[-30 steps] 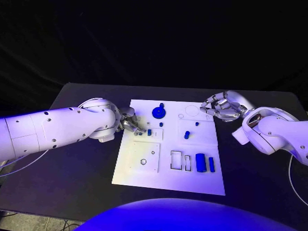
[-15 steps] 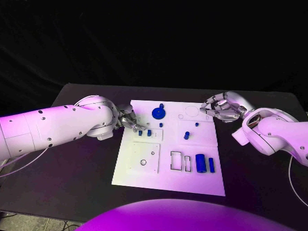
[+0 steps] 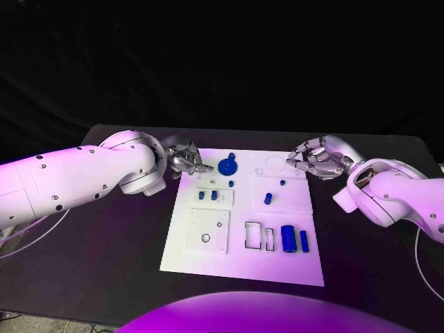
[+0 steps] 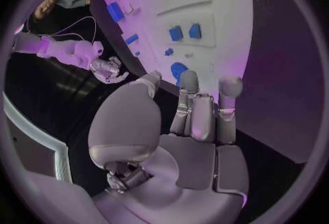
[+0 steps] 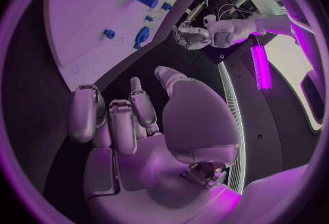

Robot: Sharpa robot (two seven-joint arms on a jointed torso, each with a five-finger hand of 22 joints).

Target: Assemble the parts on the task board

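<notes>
The white task board (image 3: 244, 253) lies mid-table. On it sit a round blue part (image 3: 228, 166), two small blue pieces (image 3: 207, 195) side by side in a raised plate, a blue peg (image 3: 268, 197) and two blue blocks (image 3: 294, 238). My left hand (image 3: 187, 161) hovers at the board's far left corner, just left of the round part, fingers apart and holding nothing. In the left wrist view its fingertips (image 4: 188, 79) point at the round part (image 4: 180, 69). My right hand (image 3: 317, 158) hangs over the far right corner, loosely curled, with nothing in it (image 5: 130, 120).
Empty outlined slots (image 3: 259, 233) and a square plate with a ring (image 3: 209, 229) take up the board's near half. Black table (image 3: 102, 243) surrounds the board. The opposite hand shows in each wrist view (image 4: 109, 69) (image 5: 188, 36).
My left hand has drawn back from the two small blue pieces toward the board's far left corner, and its fingers have spread. The two pieces stay in their plate. The right hand has barely moved.
</notes>
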